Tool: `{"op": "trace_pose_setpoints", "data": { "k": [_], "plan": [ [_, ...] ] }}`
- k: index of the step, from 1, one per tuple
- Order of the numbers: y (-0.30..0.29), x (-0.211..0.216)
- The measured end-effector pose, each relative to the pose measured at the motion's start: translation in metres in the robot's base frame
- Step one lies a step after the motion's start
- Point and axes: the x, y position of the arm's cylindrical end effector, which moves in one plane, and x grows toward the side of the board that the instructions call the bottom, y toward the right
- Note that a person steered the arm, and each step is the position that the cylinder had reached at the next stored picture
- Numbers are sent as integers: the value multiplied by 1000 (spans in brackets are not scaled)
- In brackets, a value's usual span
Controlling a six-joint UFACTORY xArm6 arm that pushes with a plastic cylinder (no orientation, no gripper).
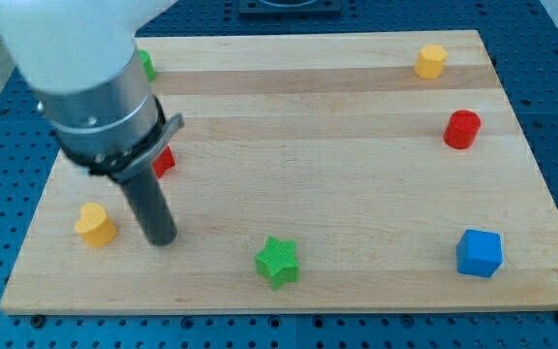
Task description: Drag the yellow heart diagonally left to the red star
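On the wooden board (356, 174) our rod comes down from the top left corner, and our tip (162, 239) rests on the wood just right of the yellow heart (95, 225), which sits near the left edge toward the bottom left corner; tip and heart stand close but apart. The tip holds nothing, being a bare rod. Our wide grey housing (100, 97) covers most of the red star (165, 161), leaving only a sliver, and shows just an edge of a green block (148, 65) whose shape we cannot tell. Elsewhere sit a green star (278, 262) near the bottom edge, a blue cube (479, 253) toward the bottom right corner, a red cylinder (462, 129) by the right edge, and a yellow block (431, 61) near the top right corner.
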Motion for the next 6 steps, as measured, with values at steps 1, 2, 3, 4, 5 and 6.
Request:
{"op": "trace_pose_setpoints", "data": {
  "k": [1,2,3,4,5,6],
  "plan": [
    [-27,38],
    [-52,58],
    [-95,52],
    [-128,5],
    [-129,-4],
    [-128,-30]
  ]
}}
